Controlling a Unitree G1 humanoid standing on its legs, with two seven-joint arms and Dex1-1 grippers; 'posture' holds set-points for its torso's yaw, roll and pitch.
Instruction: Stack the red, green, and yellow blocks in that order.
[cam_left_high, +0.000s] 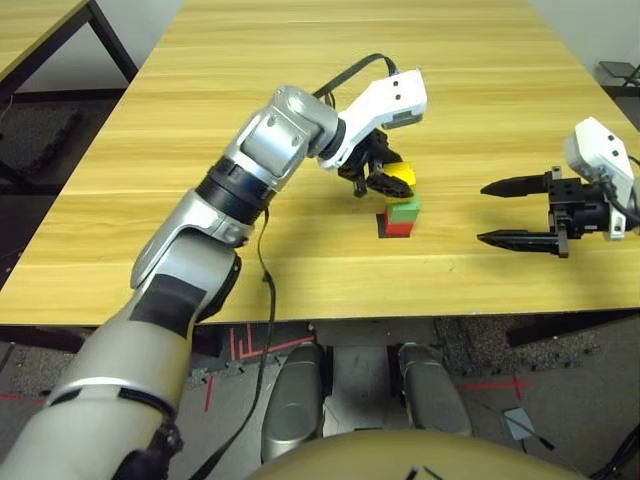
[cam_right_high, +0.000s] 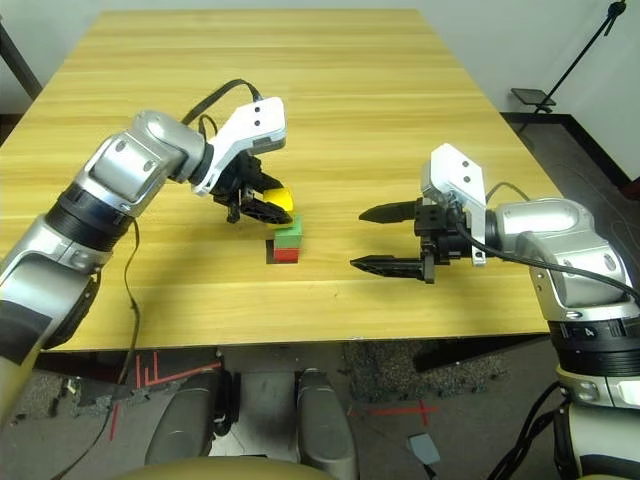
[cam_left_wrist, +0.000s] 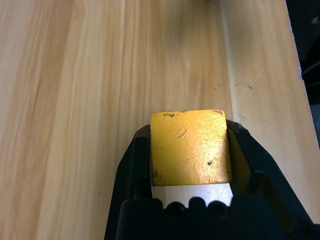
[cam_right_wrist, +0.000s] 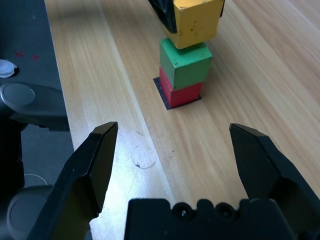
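While the left gripper (cam_left_high: 385, 180) clamps the yellow block (cam_left_high: 401, 176), a two-block stack stands just below it on the wooden table (cam_left_high: 300, 120).

The yellow block hangs above the green block (cam_right_wrist: 185, 65), a little off to one side; whether the two touch is hard to tell. The green block sits on the red block (cam_right_wrist: 182, 94), which rests on a flat black square patch (cam_right_wrist: 161, 91). Well to the right, the right gripper (cam_right_high: 388, 239) hovers with its fingers spread and nothing between them.

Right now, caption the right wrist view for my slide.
Open right gripper faces green block on red block, yellow block held above.
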